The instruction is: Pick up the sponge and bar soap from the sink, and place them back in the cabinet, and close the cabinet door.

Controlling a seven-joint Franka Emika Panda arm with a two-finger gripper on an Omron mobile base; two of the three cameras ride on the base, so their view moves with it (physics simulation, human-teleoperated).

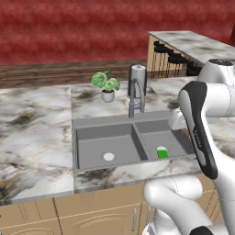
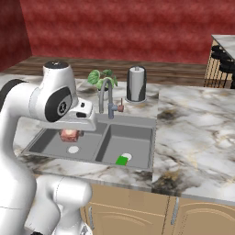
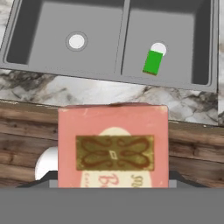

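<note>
Marble counter [image 1: 36, 133] under red walls, dark double sink [image 2: 98, 124] set in. Sponge [image 3: 153, 61] lying flat in the right basin, near its front wall; long axis running roughly front to back, drain disc at the end toward the faucet [image 1: 136, 96]. Bar soap [image 3: 113, 151] clamped in the gripper [image 2: 69, 134], raised in front of the sink, broad printed face square to the hand camera, long axis up and down the hand view. Fingertips showing at both sides of the bar.
</note>
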